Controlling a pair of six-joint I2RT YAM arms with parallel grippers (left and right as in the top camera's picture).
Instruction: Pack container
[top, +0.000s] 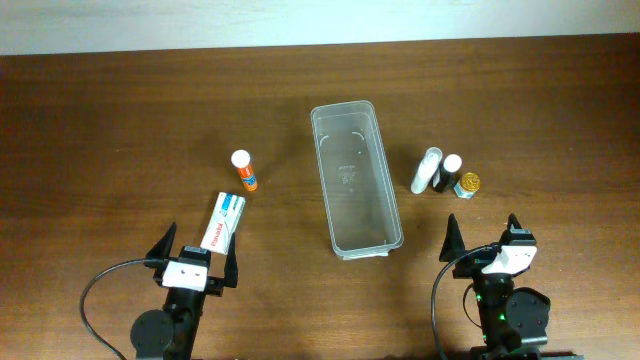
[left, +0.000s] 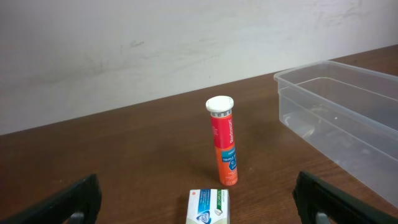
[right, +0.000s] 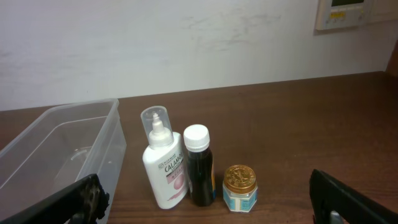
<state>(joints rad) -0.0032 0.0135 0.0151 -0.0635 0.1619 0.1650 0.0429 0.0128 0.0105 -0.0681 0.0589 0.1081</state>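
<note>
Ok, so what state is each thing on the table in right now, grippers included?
container: open, empty
orange tube: upright, capped
white box: lying flat, closed
calamine bottle: upright, capped
dark bottle: upright, capped
gold-lidded jar: upright, lid on
left gripper: open, holding nothing
right gripper: open, holding nothing

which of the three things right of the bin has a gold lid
The squat jar, rightmost of three; the dark bottle has a white cap, the calamine bottle a clear one.

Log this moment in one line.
bin empty | left claw open | right claw open | tube, box left of bin | lotion, bottle, jar right
</note>
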